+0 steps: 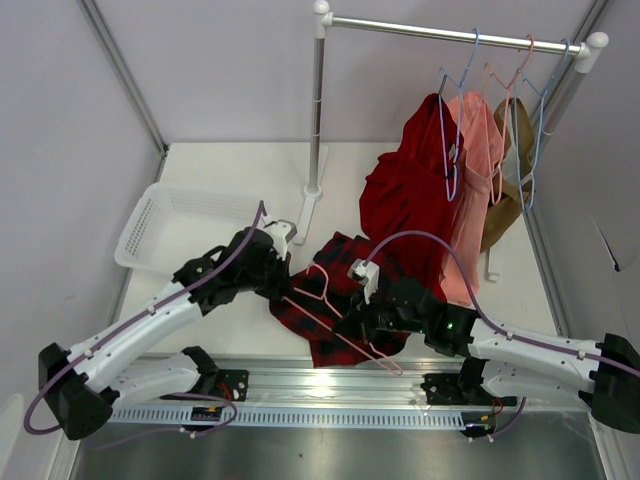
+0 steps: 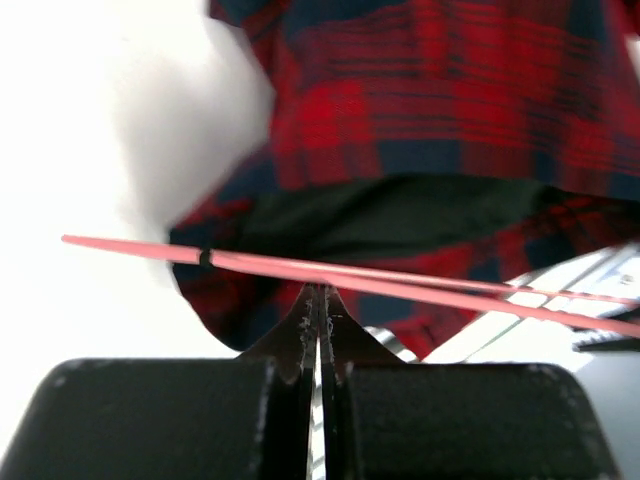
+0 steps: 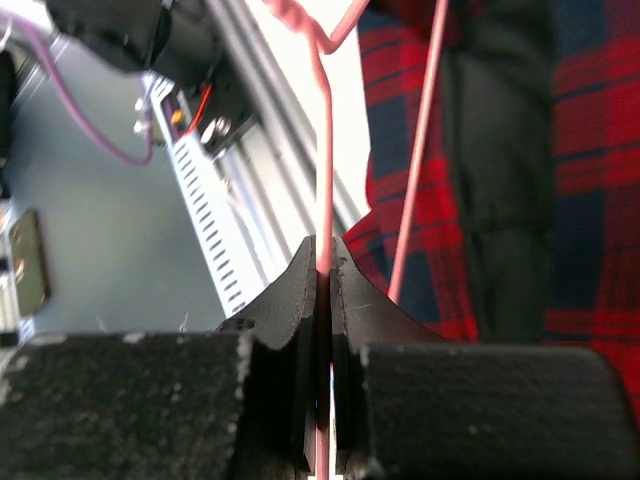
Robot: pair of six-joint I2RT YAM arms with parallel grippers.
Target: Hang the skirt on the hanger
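1. Gripping the hanger [image 3: 325, 150] with the right hand [image 3: 322, 245], closed tight on 1 thin wire just below the hook's bend.
2. Closed as well at the left hand [image 2: 320, 290], with the long pink bar lying right across the tips; cannot tell whether pinched there or merely resting.
3. Finds the skirt [image 1: 325, 345] crumpled on the bench [image 1: 230, 170], at the near middle between the 2 hands, lying under the hanger and not yet hung on it.
4. Could twist or slide in so narrow a pinch, judging by round, smooth wire held between flat black pads.
5. Could drop at the left end on any lift, if only resting there.
6. Could bunch or snag while threading: soft, limp cloth in loose folds, with a dark lining or band showing, likely to drag along the bench and catch a corner of the wire.
7. Could slip off again once draped, given slick wire and no clips in sight.
8. Shapes and surfaces: pale-pink triangle of thin, springy wire with a curled hook; red-and-black plaid weave, matte, irregular in outline.
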